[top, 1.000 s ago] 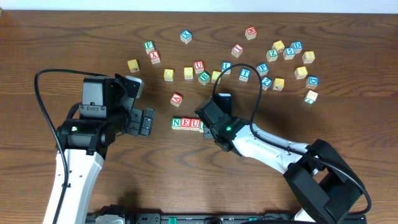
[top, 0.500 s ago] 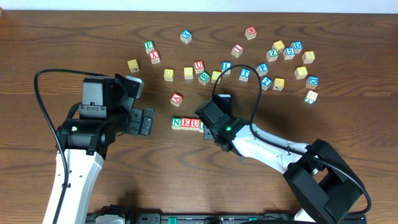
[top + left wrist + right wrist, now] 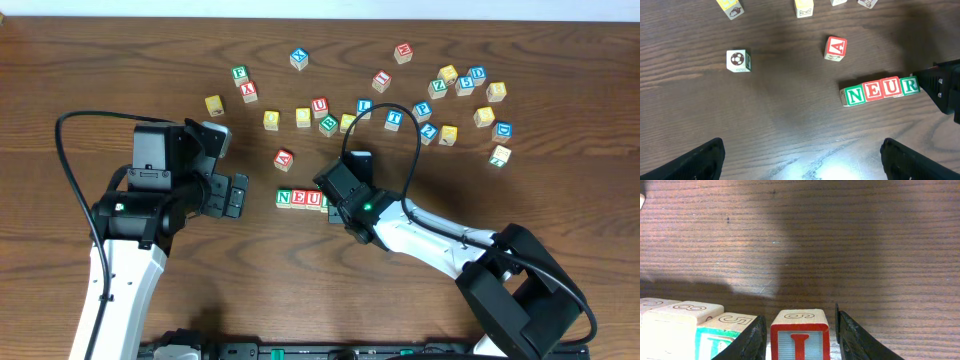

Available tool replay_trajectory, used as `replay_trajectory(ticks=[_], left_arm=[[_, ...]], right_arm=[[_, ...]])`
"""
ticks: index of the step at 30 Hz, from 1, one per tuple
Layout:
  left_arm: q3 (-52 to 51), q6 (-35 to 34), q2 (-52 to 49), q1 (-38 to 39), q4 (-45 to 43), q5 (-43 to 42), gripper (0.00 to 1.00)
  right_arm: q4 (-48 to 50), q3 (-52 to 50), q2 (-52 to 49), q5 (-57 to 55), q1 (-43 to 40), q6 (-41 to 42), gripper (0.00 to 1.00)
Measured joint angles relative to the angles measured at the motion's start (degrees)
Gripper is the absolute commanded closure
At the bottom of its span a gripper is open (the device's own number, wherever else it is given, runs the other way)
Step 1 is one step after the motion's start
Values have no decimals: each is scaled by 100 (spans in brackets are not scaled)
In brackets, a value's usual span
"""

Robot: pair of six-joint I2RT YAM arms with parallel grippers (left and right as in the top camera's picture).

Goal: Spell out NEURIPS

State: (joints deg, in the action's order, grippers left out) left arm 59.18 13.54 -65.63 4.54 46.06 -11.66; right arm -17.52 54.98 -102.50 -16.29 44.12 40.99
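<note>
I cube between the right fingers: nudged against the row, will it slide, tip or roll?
Likely slides: the I cube sits flat on the wood table. Rolling is unlikely, since its faces are flat. Probably rigid and light: it looks like painted wood.

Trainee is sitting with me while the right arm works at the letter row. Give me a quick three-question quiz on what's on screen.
1. True or false: the left pincer is gripping something.
2. Which letter is on the block standing between the fingers of the right pincer? A) P B) I C) S
3. Fill in: in the left wrist view, the lined-up row reads ____.
Key: 1 false, it hangs wide open over bare wood; 2 B; 3 NEUR.
</note>
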Motion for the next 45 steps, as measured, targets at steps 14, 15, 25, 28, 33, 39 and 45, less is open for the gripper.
replay_trajectory(ticks=[14, 15, 25, 28, 33, 39, 45], left_arm=[[0, 2, 0, 0, 0, 0, 2], [0, 0, 0, 0, 0, 0, 2], [0, 0, 0, 0, 0, 0, 2], [0, 0, -2, 0, -2, 0, 2], [0, 2, -2, 0, 0, 0, 2], [0, 2, -2, 0, 0, 0, 2], [0, 2, -2, 0, 0, 0, 2]], right_arm=[[37, 0, 144, -179, 0, -11, 58], [66, 0, 179, -225, 0, -17, 58], [109, 0, 249, -625, 0, -155, 82], [57, 0, 251, -680, -2, -157, 89], [-304, 0, 304, -739, -87, -48, 99], [-737, 0, 380, -765, -131, 122, 99], [-841, 0, 380, -498, -131, 201, 99]])
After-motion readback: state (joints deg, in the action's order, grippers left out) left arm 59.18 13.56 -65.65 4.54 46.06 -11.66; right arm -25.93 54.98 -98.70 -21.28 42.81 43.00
